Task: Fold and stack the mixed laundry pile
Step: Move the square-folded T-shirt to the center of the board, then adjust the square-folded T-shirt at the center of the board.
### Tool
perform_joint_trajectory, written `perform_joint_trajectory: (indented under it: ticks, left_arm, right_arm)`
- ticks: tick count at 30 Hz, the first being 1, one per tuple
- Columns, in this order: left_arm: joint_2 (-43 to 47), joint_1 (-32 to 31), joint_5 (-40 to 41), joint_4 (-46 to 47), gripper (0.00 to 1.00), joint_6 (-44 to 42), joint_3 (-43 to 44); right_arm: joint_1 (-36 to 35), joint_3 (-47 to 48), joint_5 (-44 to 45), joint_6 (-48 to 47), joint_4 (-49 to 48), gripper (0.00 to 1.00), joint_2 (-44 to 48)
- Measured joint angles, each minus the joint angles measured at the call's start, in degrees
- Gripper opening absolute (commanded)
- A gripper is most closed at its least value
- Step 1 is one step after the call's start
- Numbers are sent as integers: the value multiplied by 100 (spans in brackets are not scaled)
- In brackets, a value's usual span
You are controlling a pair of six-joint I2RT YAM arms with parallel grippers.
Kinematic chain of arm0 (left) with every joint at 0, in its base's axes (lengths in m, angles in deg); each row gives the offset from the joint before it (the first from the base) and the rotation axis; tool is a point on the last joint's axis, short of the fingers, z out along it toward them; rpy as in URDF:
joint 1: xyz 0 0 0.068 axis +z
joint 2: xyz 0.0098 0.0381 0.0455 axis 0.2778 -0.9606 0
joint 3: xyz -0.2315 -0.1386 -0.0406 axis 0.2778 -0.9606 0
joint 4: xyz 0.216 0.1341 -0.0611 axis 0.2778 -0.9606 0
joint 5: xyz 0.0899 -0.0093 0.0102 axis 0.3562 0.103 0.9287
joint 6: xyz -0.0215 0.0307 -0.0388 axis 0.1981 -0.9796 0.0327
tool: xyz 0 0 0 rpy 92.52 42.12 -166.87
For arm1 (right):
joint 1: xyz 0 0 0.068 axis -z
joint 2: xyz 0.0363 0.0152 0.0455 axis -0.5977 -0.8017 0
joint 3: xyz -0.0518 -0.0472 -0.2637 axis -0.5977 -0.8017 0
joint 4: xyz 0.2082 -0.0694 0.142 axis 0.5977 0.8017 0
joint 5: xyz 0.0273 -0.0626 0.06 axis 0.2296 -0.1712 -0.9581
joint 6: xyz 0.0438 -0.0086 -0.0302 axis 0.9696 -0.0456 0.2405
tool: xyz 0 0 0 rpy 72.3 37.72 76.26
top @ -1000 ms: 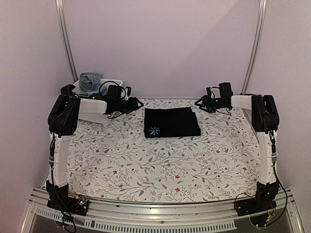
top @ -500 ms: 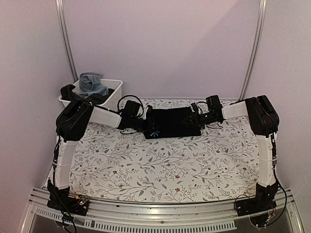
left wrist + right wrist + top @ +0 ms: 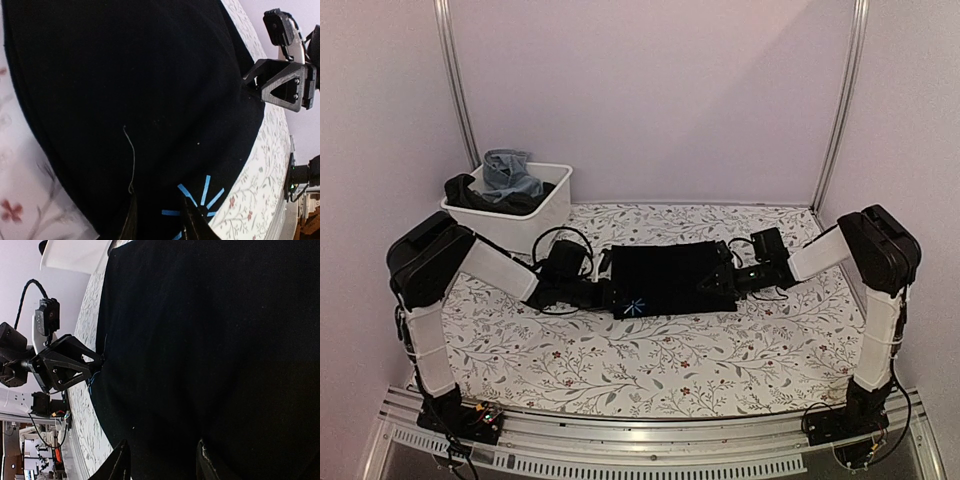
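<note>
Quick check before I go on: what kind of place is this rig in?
Likely a lab test cell, not a home: plain walls, a metal frame rail, a floral-covered table, and a white bin of clothes.

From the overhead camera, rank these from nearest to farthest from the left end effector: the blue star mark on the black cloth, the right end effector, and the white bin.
1. Blue star mark: right beside the left end effector, on the black cloth's near-left corner.
2. Right end effector: across the cloth, at its right edge.
3. White bin: at the table's far-left corner.

The walls point(image 3: 650, 90) are plain pale purple. Two silver poles point(image 3: 455, 85) stand at the far corners. The table point(image 3: 650, 355) has a white cloth with little leaves and flowers.
</note>
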Motion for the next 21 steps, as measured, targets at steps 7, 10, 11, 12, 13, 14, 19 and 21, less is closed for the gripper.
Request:
perform_joint_trajectory:
  ticks: [7,10,11,12,13,14,19,21]
  left_arm:
    - [1305,-636,146,-85,39,376,-1390]
    - [1902,-560,256,-516,44,339,-1436]
    - [2048,-476,293,-592,45,302,-1405]
    - [2166,-361,317,-667,45,264,-1342]
    - [2234,-221,334,-723,46,221,-1239]
    - [2247,-74,354,-772,46,166,-1119]
    - [1794,518,407,-916,52,-138,-271]
    - [1453,636,407,-918,53,-243,98]
  right_arm:
    - [-404,-1624,-48,170,-205,46,1193]
    - [-385,-1797,-22,188,181,47,1641]
    - [-341,-1788,2,188,345,47,1814]
    - [-278,-1740,35,173,529,47,1991]
    - [-188,-1635,87,151,699,47,2144]
    - [-74,-1475,146,105,833,47,2247]
    - [614,-232,728,-256,1316,46,2149]
    - [785,170,953,-411,1366,46,1908]
